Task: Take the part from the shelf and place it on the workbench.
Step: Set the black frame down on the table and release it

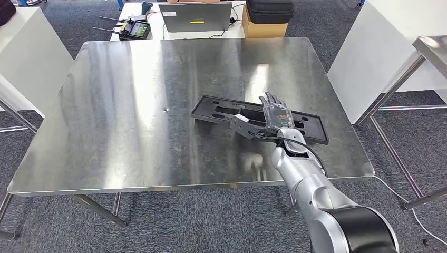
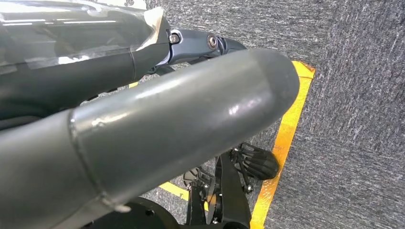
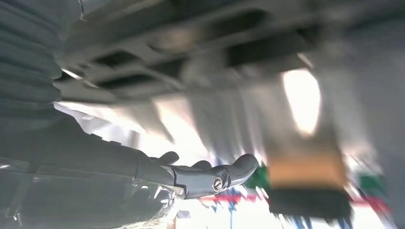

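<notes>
The part (image 1: 204, 112), a long flat black plastic panel with cut-outs, lies flat on the steel workbench (image 1: 132, 105), right of centre. My right hand (image 1: 274, 115) is stretched over the panel's middle, fingers straight and pointing away from me, thumb out to the left. It holds nothing. In the right wrist view the panel (image 3: 191, 43) is a close blur, and the fingers (image 3: 210, 174) stand apart from it. My left hand (image 2: 157, 119) hangs over the carpet with thumb and fingers extended and nothing in it.
Behind the workbench a white desk carries a laptop (image 1: 196, 17), a cardboard box (image 1: 263, 26), a black bag (image 1: 270, 9) and a controller (image 1: 134, 29). White cabinets (image 1: 26, 52) (image 1: 379, 47) flank the bench. A second steel table (image 1: 432, 47) stands at the right. Yellow floor tape (image 2: 282, 143) crosses the carpet.
</notes>
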You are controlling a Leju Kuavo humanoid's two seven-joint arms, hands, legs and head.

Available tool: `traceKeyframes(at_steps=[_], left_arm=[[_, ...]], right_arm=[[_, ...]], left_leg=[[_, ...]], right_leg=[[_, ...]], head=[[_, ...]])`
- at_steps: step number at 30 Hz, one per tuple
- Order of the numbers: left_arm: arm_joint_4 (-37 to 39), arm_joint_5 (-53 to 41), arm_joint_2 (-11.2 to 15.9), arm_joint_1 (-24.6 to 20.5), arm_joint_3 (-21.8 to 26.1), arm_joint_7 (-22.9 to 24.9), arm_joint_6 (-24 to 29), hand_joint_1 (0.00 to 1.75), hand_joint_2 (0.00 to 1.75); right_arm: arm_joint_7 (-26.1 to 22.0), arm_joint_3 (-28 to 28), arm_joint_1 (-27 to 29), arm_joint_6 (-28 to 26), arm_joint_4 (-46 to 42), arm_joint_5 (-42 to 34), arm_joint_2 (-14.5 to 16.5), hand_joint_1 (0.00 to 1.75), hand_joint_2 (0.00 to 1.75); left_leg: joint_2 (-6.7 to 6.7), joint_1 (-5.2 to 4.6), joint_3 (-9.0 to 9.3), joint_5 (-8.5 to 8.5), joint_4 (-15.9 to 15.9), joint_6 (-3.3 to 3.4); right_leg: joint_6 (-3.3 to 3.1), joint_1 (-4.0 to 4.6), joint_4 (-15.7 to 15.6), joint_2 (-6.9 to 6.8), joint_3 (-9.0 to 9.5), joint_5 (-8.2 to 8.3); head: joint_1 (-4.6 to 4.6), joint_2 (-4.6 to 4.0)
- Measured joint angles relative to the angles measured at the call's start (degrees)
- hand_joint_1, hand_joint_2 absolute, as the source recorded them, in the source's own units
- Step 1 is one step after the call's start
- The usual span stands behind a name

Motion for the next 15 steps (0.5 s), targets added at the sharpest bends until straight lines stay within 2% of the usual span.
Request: traceKeyframes(at_steps=[3, 7, 12, 15], left_arm=[[0.0, 0.03, -0.11, -0.01, 0.57, 0.0, 0.1, 0.0, 0.0], [0.0, -0.05, -0.25, -0.02, 1.11, 0.0, 0.03, 0.0, 0.0], [0.0, -1.07, -0.33, 0.0, 1.17, 0.1, -0.72, 0.0, 0.0], [0.0, -1.26, -0.33, -0.02, 1.17, 0.13, -0.83, 0.0, 0.0]], right_arm=[[-3.07, -0.39, 0.23, -3.03, -1.61, -1.41, 1.21, 0.0, 1.75], [-6.33, -0.34, 2.08, -4.39, -6.82, -3.97, 2.77, 0.0, 1.75], [-7.67, 3.41, 10.52, -4.45, -24.52, -8.03, 3.06, 0.0, 1.75], [-7.48, 5.49, 13.61, -4.13, -31.37, -8.63, 2.82, 0.0, 1.75]], left_leg=[[-0.02, 0.01, 0.03, 0.0, 0.0, 0.0], [-0.03, 0.04, 0.05, 0.0, 0.0, 0.0], [-0.04, 0.05, 0.06, -0.04, -0.01, -0.04], [0.05, 0.04, 0.08, -0.07, -0.01, -0.07]], right_leg=[[0.0, 0.0, 0.0, 0.0, 0.01, 0.0], [-0.01, -0.01, -0.01, -0.01, 0.0, -0.01], [-0.04, 0.0, -0.01, 0.01, 0.01, -0.04], [-0.04, 0.0, -0.02, 0.08, -0.02, -0.04]], head=[[0.01, 0.0], [0.0, 0.0], [0.0, 0.0], [-0.01, 0.0]])
